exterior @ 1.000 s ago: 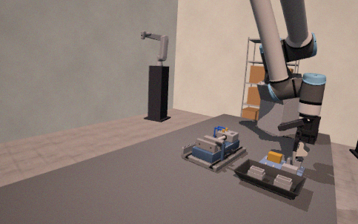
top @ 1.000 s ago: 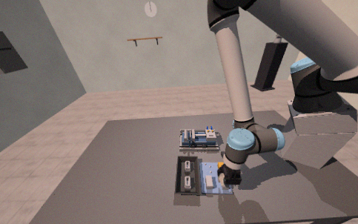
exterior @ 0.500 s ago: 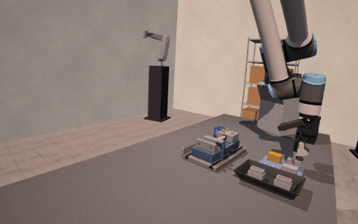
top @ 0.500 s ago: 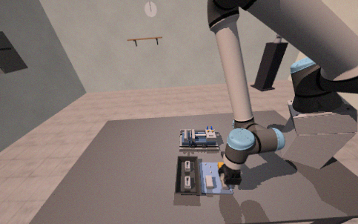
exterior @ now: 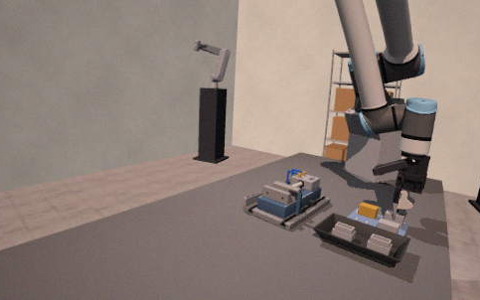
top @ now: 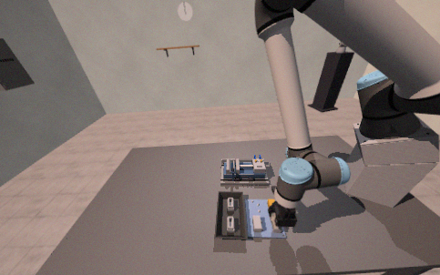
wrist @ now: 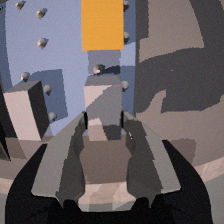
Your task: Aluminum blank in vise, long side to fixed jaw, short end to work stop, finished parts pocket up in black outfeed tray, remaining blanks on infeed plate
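Observation:
My gripper (wrist: 104, 112) is shut on a gray aluminum blank (wrist: 102, 100) at the right edge of the blue infeed plate (wrist: 55, 55). I cannot tell whether the blank rests on the plate or is just above it. A yellow brass blank (wrist: 102, 25) lies flat on the plate just beyond it. A second gray blank (wrist: 25, 107) lies on the plate to the left. In the top view the gripper (top: 280, 220) is over the plate (top: 264, 218). The vise (top: 244, 169) stands behind the plate with its jaws open. The black outfeed tray (top: 230, 214) holds two finished parts (top: 230, 204) (top: 230, 224).
The tray (exterior: 362, 238) lies right beside the infeed plate, with the vise (exterior: 287, 199) a short way off. Short pins (wrist: 42, 42) stick up from the plate around the blanks. The arm's base block (top: 394, 155) stands at the table's right.

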